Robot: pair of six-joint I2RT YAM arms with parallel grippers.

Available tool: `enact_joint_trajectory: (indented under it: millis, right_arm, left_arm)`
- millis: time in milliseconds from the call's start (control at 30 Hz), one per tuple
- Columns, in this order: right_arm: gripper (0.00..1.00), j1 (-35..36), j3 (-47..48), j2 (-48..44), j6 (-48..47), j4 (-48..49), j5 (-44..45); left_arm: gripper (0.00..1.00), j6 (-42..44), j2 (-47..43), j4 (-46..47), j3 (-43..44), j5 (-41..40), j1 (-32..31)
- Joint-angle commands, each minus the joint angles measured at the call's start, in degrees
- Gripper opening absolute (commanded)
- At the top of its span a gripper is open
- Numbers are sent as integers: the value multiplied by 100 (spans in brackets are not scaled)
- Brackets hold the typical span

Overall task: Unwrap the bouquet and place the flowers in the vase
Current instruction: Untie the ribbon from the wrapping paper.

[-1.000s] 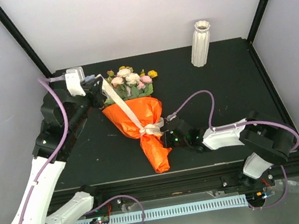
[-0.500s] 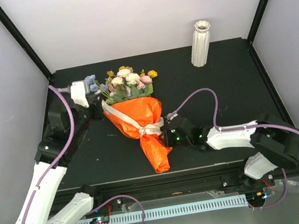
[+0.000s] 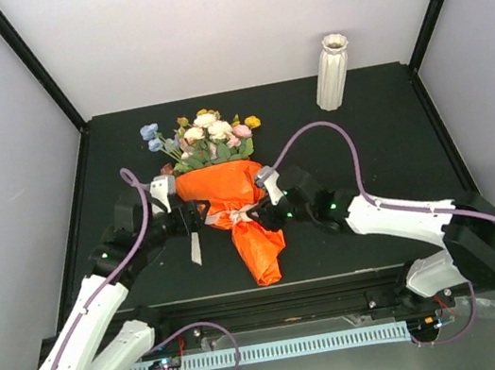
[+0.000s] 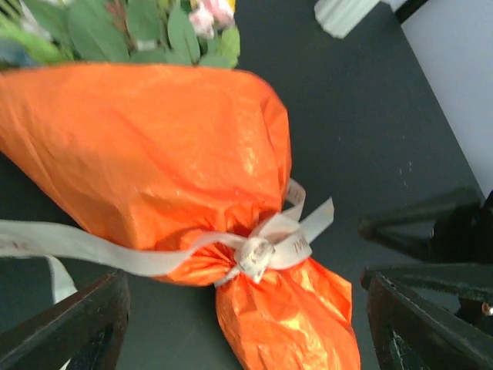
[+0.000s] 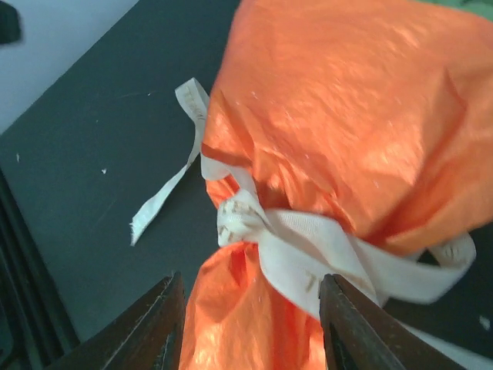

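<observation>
The bouquet (image 3: 229, 200) lies on its side near the middle of the black table (image 3: 393, 140), with its wide end toward the far edge and its twisted orange tail pointing toward the arm bases. The flowers (image 3: 208, 134), pink, cream, yellow and pale blue among green leaves, spill out of the wide end onto the table. The orange paper is closed around the stems, cinched at its narrow neck by the cream ribbon (image 4: 260, 250), which is knotted there. One loose ribbon end (image 3: 195, 247) trails off the left side of the wrap and lies flat on the table. The left gripper (image 3: 203, 215) hovers at the bouquet's left side, its jaws spread wide and holding nothing; its wrist view shows the knot ahead, between its two fingers. The right gripper (image 3: 264, 213) faces it from the other side at the neck, jaws parted, with the knot and orange tail between the fingers but not pinched. The vase (image 3: 333, 71) stands upright near the far right of the table, well apart from the bouquet.
</observation>
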Motion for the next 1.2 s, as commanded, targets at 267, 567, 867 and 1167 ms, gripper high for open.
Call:
enact_joint_trajectory:
  millis: [267, 567, 867, 1167]
  right_arm:
    - [58, -14, 1027, 1128, -2060, -642, -101]
    - [56, -12, 1385, 1706, -2362, -806, -248]
    - [40, -13, 1453, 1861, -2353, -872, 466]
    - [1, -23, 1148, 1277, -2240, -746, 635]
  left_arm:
    - [87, -994, 978, 1505, -785, 1918, 464]
    - [77, -1013, 1892, 2194, -941, 2324, 800]
    - [71, -855, 2437, 2474, -1005, 2124, 800]
    - [70, -603, 2613, 2652, -1118, 1855, 800]
